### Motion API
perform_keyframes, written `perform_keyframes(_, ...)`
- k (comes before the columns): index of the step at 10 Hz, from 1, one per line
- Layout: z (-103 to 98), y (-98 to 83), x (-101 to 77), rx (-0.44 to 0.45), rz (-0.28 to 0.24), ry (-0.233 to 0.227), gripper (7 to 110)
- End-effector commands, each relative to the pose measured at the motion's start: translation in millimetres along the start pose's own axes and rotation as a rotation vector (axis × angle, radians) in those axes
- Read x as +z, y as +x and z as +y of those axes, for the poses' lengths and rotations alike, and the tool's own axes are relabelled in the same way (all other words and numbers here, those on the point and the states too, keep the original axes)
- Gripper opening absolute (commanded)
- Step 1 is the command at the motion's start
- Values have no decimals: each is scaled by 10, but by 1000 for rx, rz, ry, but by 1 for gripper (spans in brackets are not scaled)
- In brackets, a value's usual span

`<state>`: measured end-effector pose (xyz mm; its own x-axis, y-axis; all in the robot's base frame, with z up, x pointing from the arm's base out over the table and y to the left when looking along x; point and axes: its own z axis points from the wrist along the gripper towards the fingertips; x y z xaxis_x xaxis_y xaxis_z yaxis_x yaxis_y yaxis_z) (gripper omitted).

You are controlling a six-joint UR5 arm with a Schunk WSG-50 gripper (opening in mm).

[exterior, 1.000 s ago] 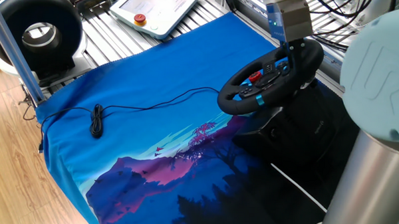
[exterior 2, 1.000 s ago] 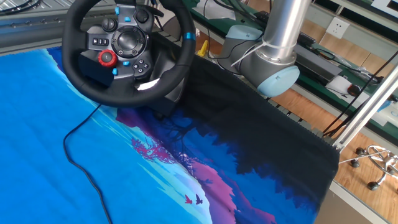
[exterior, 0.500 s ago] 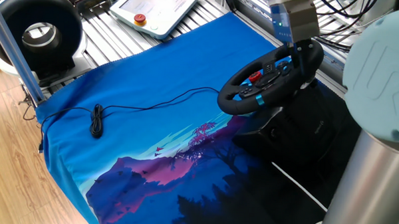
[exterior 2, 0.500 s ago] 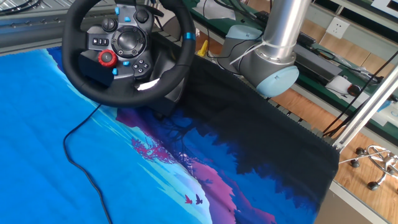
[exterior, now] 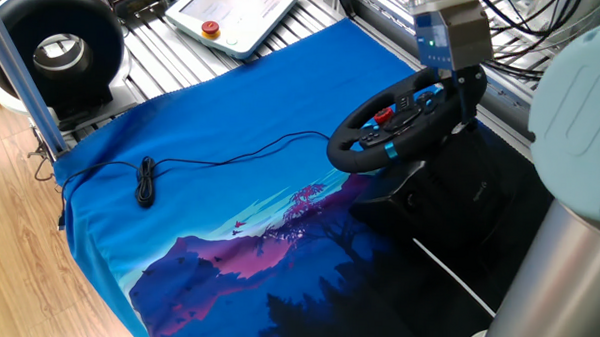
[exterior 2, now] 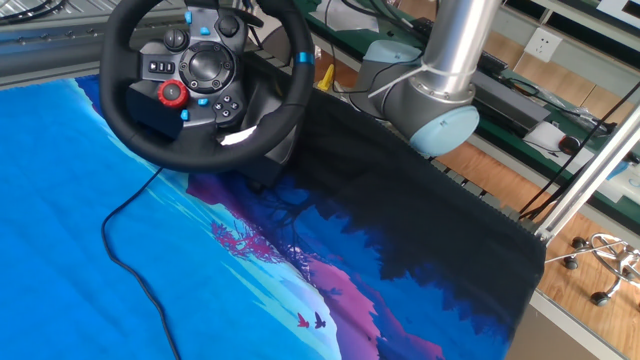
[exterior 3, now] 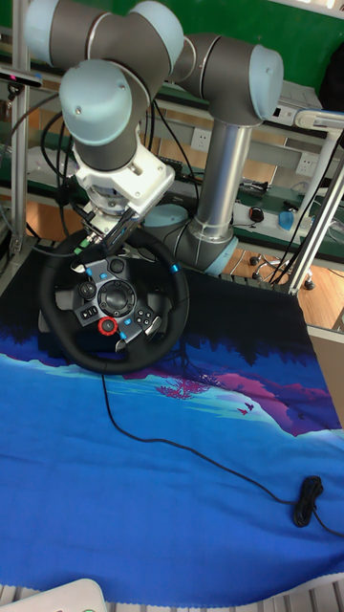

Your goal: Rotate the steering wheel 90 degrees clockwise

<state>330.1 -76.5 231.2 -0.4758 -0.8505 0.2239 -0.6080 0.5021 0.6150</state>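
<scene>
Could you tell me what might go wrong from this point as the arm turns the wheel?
1. The gripper sits at the far rim of the steering wheel; whether its fingers truly clamp the rim cannot be seen, so it may slip.
2. The black cable trails from the wheel across the blue cloth; it could tug or snag.

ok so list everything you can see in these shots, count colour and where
steering wheel: one, black with a blue rim stripe and a red hub button, at the far edge of the cloth
cloth: one, blue with a purple and black landscape print, spread over the table
cable: one, black, running from the wheel across the cloth to a coiled end
ring-shaped device: one, black with a white centre, off the cloth at a table corner
teach pendant: one, pale with a red button, beyond the cloth
office chair base: one, chrome, on the floor
robot arm: one, grey with pale blue caps
tool: at the wheel's upper rim, jaw state unclear
</scene>
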Motion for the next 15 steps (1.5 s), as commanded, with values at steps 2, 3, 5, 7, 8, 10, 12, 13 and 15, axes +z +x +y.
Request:
perform_keyframes(2, 24, -38, 47, -29, -30, -9, 44)
perform_keyframes(3, 26, -51, 43, -25, -31, -10, 44)
perform_keyframes(5, 30, -102, 38, -4, -31, -12, 22)
perform_keyframes(7, 51, -173, 35, 9, -37, -21, 22)
perform_keyframes(8, 58, -213, 43, 16, -38, -22, 22)
perform_keyframes(10, 86, -331, 52, 39, -40, -25, 7)
perform_keyframes(12, 75, -451, 63, 69, -48, -14, 7)
perform_keyframes(13, 52, -439, 63, 92, -42, -3, 7)
perform_keyframes(15, 66, -407, 41, 104, -40, -7, 7)
